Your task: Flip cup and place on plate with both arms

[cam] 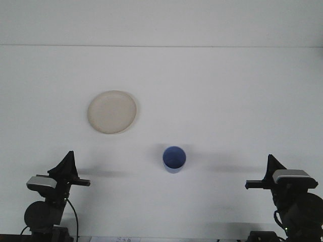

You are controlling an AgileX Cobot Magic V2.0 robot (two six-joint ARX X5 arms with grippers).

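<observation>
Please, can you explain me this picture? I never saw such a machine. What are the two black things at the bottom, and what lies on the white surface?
The camera looks forward over a white table, the way the robot faces. The two black shapes are its arms, each ending in a pincer: left pincer, right pincer. Both sit low near the front edge and hold nothing. A blue cup stands with its opening up between them. A pale plate lies farther back on the left, apart from the cup.
</observation>
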